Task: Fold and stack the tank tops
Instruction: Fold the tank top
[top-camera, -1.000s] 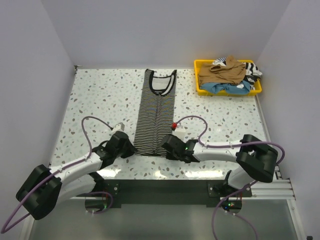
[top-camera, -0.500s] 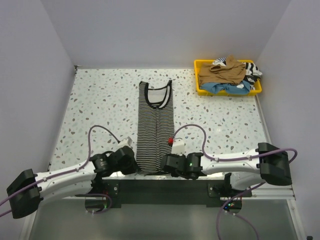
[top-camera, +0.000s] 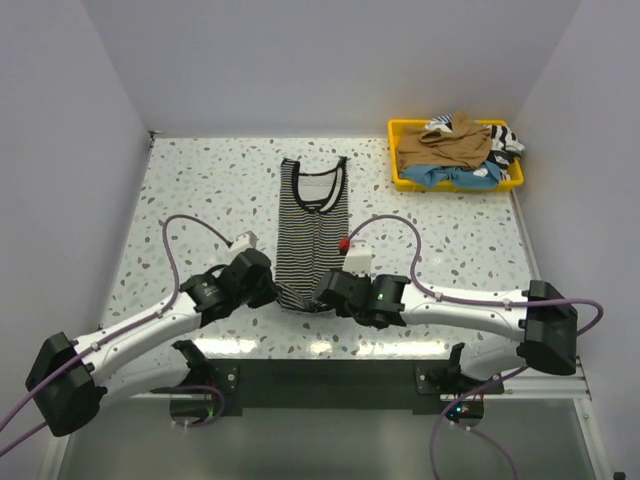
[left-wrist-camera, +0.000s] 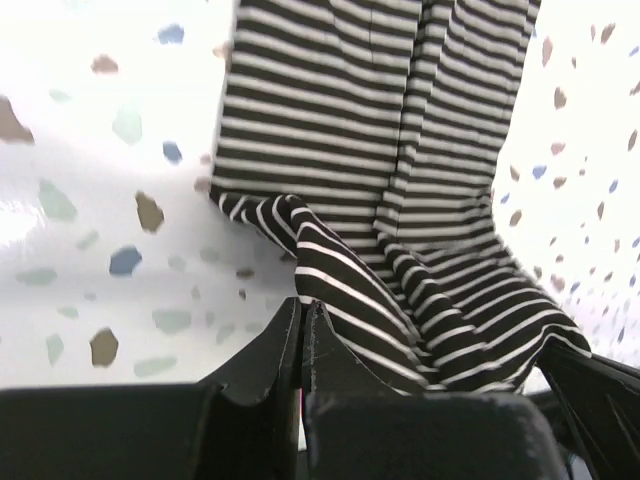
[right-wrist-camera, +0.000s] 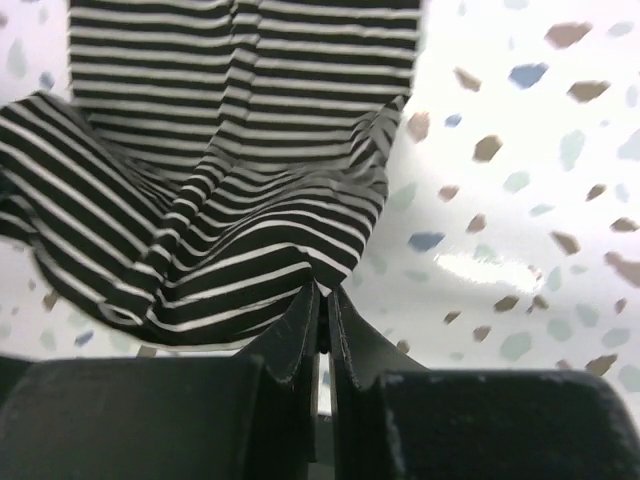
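**Black-and-white striped tank top pinched at both hem corners: first fold in hand**

Position: in the top view the striped top lies lengthwise down the middle of the frame on the speckled white terrazzo table. Its neckline points to the upper edge. Its hem is at lower centre, between your two arms.

Left gripper: the jaws are closed to a thin slit on the hem's left corner. In the left wrist view the cloth rises off the table in a tent to the fingertips.

Right gripper: it has the same narrow pinch on the hem's right corner. The stripes fan up from the table into the tips. Between the two holds the hem sags in loose folds.

Step, as judged: this looks like the start of the hem-to-neckline fold on the first garment.

Next move, as judged:
- Carry both corners toward the upper edge at one pace and one height.
- Spread the grippers slightly so the slack pulls flat.
- Lay the hem over the straps, then release.

Remaining:
- The tan-brown cloth tank top and the light blue cloth tank top are heaped in the yellow plastic tray at upper right.
- Both are unfolded, so you are early in the task.
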